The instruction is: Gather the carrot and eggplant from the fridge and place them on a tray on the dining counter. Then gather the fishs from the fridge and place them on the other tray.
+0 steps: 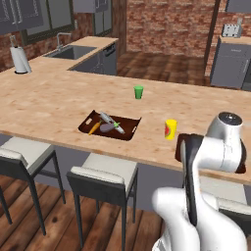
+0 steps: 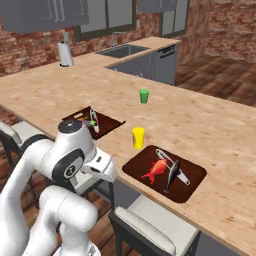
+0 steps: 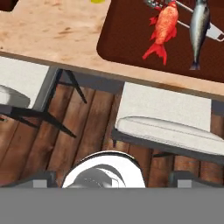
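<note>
On the dining counter (image 2: pixel 210 125), one tray (image 1: pixel 128 131) holds the carrot (image 1: pixel 94 128) and eggplant (image 1: pixel 107 128), the other tray (image 2: pixel 192 187) holds the fishs (image 2: pixel 171 175), and the gripper (image 3: pixel 111 178) stands wide open, holding nothing.

Everything around me is evenly, softly lit, with no clear source. The surface (image 1: pixel 59 98) looks bright and matte, without glare. No shadows show under the stools (image 1: pixel 105 179) on the floor. Edges look coarse and pixelated, textures smeared; I see no lens distortion.
</note>
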